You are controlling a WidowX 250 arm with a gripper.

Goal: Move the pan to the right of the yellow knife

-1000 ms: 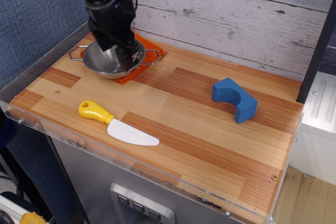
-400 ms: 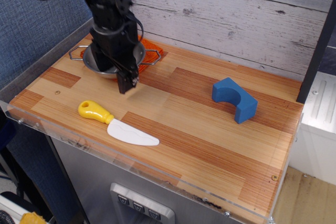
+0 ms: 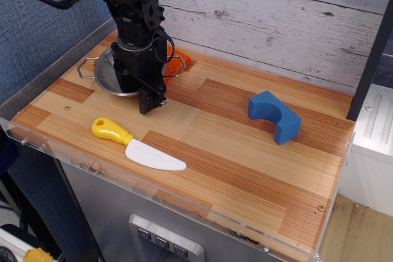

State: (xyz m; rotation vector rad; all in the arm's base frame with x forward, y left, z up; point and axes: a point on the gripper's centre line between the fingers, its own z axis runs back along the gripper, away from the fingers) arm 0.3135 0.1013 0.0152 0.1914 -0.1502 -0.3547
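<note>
A black robot arm's gripper point(image 3: 149, 104) reaches down at the upper left of the frame, its fingertips low over the wooden table point(image 3: 245, 170) just in front of the pan point(image 3: 105, 73). Whether the jaws are parted or closed cannot be told from this angle, though they appear to have hold of the pan's near rim. The shiny steel pan sits at the upper left, mostly hidden behind the arm, one wire handle poking out to the left. Compared with a moment ago, the pan has tipped or slid slightly leftward, and more of the orange cloth point(image 3: 178, 62) behind it is covered by the arm; the gripper's tip has edged a little right and down. A second ago the gripper stood inside the pan's bowl. The yellow knife point(image 3: 136, 145) lies unmoved at the lower left, handle to the left, white blade pointing right. The blue arch block point(image 3: 273, 116) remains at centre right, well apart.
</note>
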